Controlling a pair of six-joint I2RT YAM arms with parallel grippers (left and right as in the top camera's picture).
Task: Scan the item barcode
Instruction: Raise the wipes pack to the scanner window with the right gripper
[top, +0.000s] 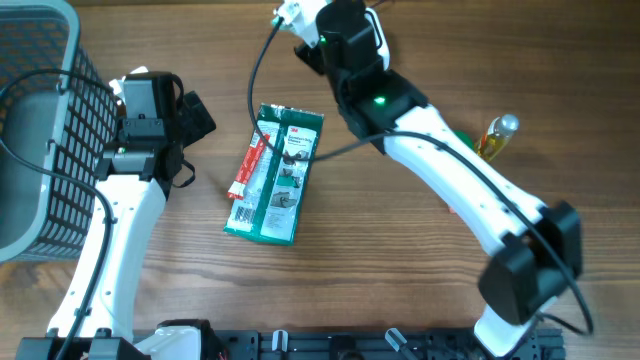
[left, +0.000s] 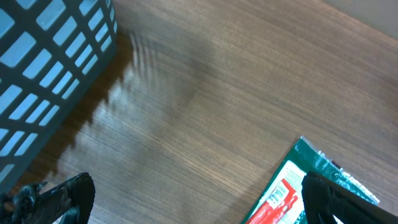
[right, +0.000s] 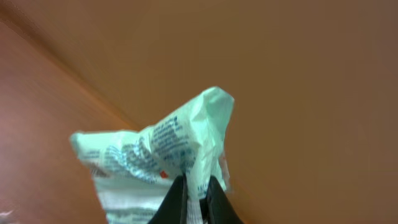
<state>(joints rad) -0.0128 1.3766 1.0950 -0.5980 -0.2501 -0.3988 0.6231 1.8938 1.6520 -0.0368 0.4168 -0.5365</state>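
My right gripper (top: 298, 22) is at the far edge of the table, shut on a crinkled white and pale-green packet (right: 168, 146) with blue print. Its fingertips pinch a fold of the packet (top: 288, 14), which is lifted off the wood. I cannot make out a barcode on it. A flat green and red retail pack (top: 275, 175) lies on the table in the middle. My left gripper (left: 199, 208) hovers open just left of that pack (left: 292, 186). One of its fingers (left: 336, 199) is over the pack's corner, and nothing is between them.
A dark plastic basket (top: 40, 120) stands at the left edge, close to my left arm. A small yellow bottle (top: 497, 135) lies at the right, beside my right arm. A black cable (top: 255, 90) loops down from the right wrist over the green pack.
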